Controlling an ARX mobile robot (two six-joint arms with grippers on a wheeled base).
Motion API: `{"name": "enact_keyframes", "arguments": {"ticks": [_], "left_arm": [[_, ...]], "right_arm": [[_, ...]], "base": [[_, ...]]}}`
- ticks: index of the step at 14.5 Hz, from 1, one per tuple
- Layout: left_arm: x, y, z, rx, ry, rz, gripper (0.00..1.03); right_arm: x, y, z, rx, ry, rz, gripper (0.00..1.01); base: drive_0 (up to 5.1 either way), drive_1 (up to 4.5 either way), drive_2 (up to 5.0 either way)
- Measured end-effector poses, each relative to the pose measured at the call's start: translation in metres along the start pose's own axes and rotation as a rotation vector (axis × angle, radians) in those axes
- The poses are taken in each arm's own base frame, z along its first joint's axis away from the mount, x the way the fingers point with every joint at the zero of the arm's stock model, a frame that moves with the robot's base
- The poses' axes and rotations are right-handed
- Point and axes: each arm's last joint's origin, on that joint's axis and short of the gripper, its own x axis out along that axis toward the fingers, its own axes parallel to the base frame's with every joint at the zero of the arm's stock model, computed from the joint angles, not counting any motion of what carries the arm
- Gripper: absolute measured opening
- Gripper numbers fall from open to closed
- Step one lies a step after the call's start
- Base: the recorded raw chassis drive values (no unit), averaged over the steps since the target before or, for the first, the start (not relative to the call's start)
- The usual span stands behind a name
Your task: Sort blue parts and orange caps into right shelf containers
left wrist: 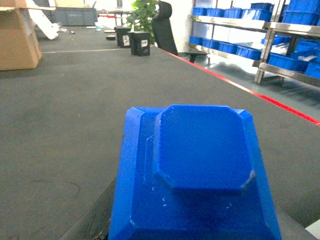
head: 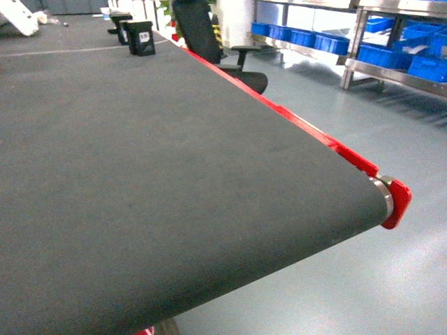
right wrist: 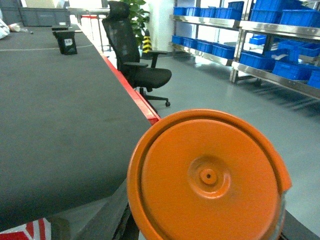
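A blue part (left wrist: 197, 165), a square block with a raised octagonal top, fills the lower middle of the left wrist view. My left gripper (left wrist: 195, 227) is shut on it, and a finger (left wrist: 92, 217) shows at each side of it. It hangs above the dark belt (left wrist: 75, 125). A round orange cap (right wrist: 207, 177) fills the lower right wrist view. My right gripper (right wrist: 205, 232) is shut on the cap, at the belt's red edge (right wrist: 145, 107) and over the floor. Neither gripper shows in the head view.
Steel shelves with blue containers (head: 426, 66) (right wrist: 265, 60) stand to the right, across grey floor. A black office chair (right wrist: 140, 70) stands beside the belt. Black boxes (head: 140, 36) sit far down the belt, a cardboard box (left wrist: 17, 40) at its left.
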Motion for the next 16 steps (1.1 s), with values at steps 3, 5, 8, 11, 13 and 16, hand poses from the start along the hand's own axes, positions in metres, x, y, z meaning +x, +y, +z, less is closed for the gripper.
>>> {"name": "enact_keyframes", "arguments": {"ticks": [3,5,8,11,13,16], "left_arm": [[0.0,0.0,0.0,0.0,0.0,0.0,0.43],[0.0,0.0,0.0,0.0,0.0,0.0,0.43],[0.0,0.0,0.0,0.0,0.0,0.0,0.43],[0.0,0.0,0.0,0.0,0.0,0.0,0.43],[0.0,0.0,0.0,0.0,0.0,0.0,0.43],[0.0,0.0,0.0,0.0,0.0,0.0,0.43]], "right_arm": [[0.0,0.0,0.0,0.0,0.0,0.0,0.45],[0.0,0.0,0.0,0.0,0.0,0.0,0.45],[0.0,0.0,0.0,0.0,0.0,0.0,0.45],[0.0,0.0,0.0,0.0,0.0,0.0,0.45],[0.0,0.0,0.0,0.0,0.0,0.0,0.45],[0.0,0.0,0.0,0.0,0.0,0.0,0.45]], "base": [[-1.6,-1.59,-1.6],[-1.5,-1.46,-1.5],[-1.6,-1.58,-1.6],[-1.6,-1.58,-1.6],[-1.6,-1.56,-1.6],[-1.5,-1.53,-1.5]]}}
